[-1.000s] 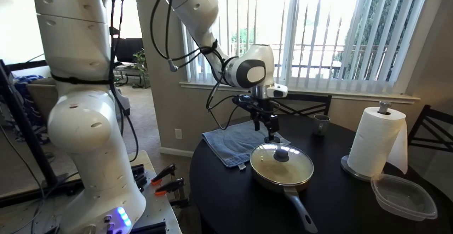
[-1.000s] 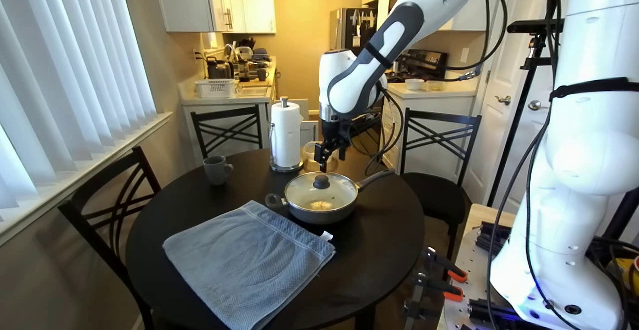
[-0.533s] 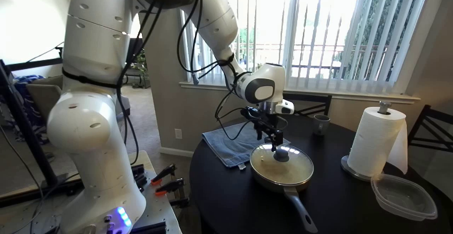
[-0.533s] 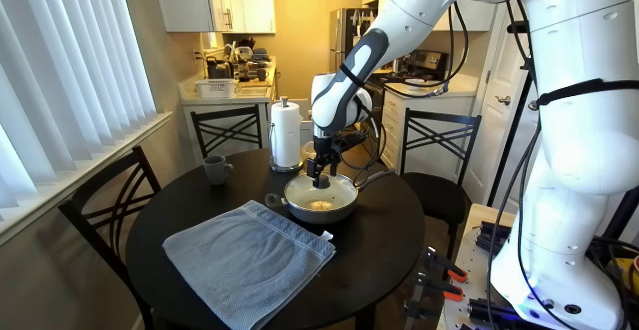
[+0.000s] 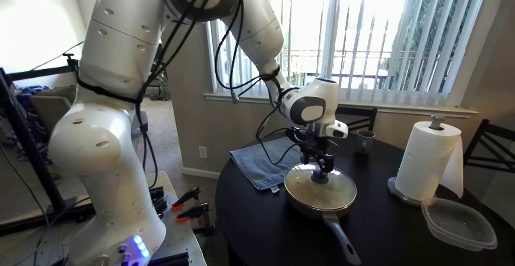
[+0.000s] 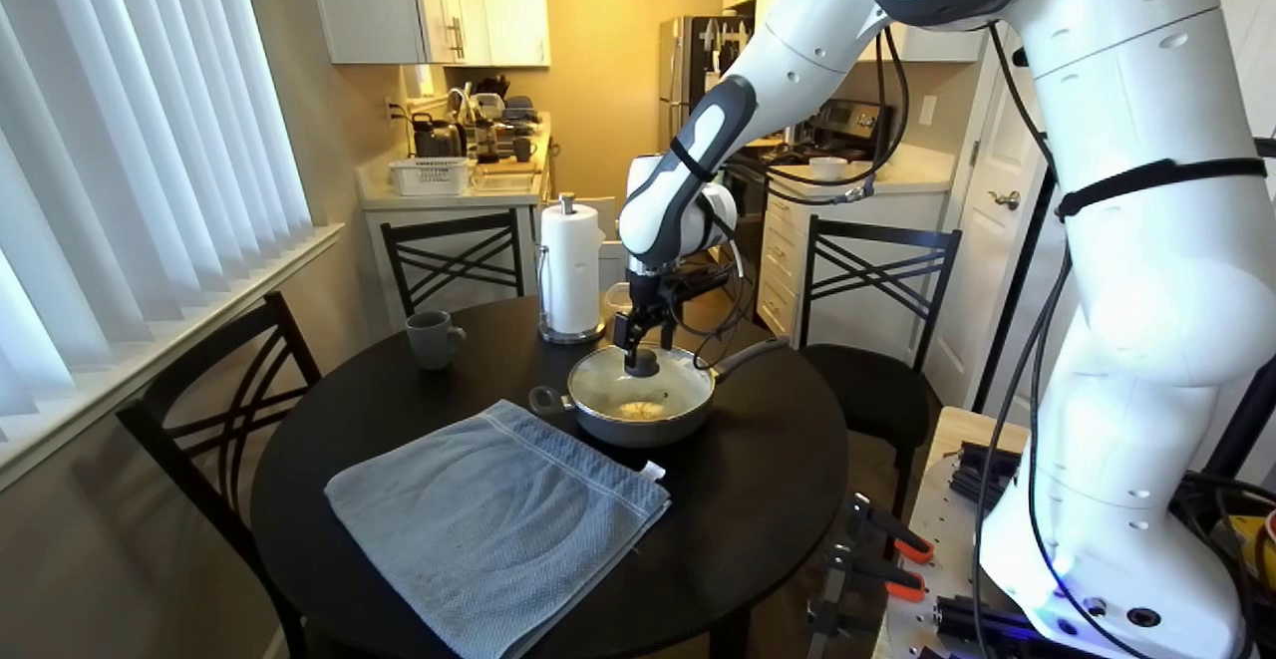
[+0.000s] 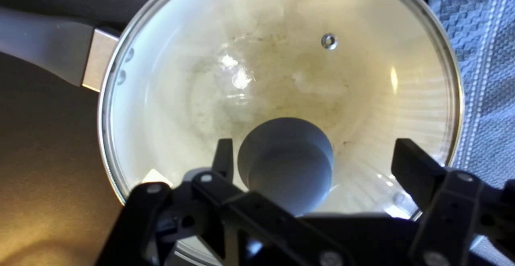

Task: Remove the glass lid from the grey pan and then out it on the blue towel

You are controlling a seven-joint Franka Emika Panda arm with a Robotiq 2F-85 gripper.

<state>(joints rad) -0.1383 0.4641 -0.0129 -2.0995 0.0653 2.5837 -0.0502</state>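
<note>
The glass lid [image 7: 281, 64] with its dark centre knob [image 7: 285, 169] lies on the grey pan [image 6: 638, 432]; it also shows in both exterior views [image 5: 301, 191] [image 6: 688, 370]. My gripper [image 7: 314, 149] is open, low over the lid, with the knob between its fingers in the wrist view. The knob is close beside the left finger there, with a wide gap to the right one. The gripper also shows in both exterior views [image 5: 316, 165] [image 6: 648, 348]. The blue towel [image 6: 488, 529] lies flat on the table beside the pan; it shows in the wrist view [image 7: 487, 97].
A grey mug [image 5: 365, 142], a paper towel roll [image 5: 426, 161] and a clear plastic container [image 5: 460, 225] stand on the dark round table [image 6: 768, 499]. The pan's long handle [image 5: 342, 238] points away from the towel. Chairs [image 6: 249, 420] stand around the table.
My gripper has come down from above the pan to the lid's knob, moving right in an exterior view. The lid, pan and towel have not moved.
</note>
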